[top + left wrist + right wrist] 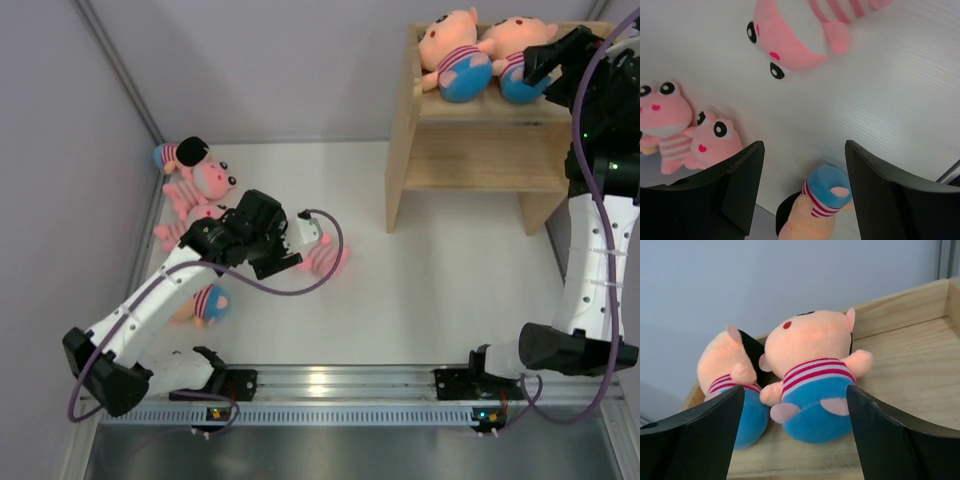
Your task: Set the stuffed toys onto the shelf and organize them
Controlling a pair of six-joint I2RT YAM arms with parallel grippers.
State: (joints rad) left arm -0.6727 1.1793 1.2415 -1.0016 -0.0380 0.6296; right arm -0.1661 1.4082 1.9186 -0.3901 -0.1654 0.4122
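Note:
Two peach-faced stuffed toys [455,55] [520,50] with pink-striped shirts and blue bottoms lie side by side on top of the wooden shelf [470,150]. My right gripper [540,65] is open at the right one [812,390], its fingers [705,435] either side of the blue bottom; the other toy [727,385] lies to its left. My left gripper [290,250] is open above the table by an all-pink toy [325,258] [795,35]. A peach toy [822,205] [205,300] lies below its open jaws. Two pink toys [665,120] [715,137] lie to the left.
A peach toy with black hair [178,153] lies at the far left next to the pink ones [205,185]. A grey wall runs along the table's left side. The shelf's lower tier [480,170] is bare. The arm bases sit on a rail [330,380] at the near edge.

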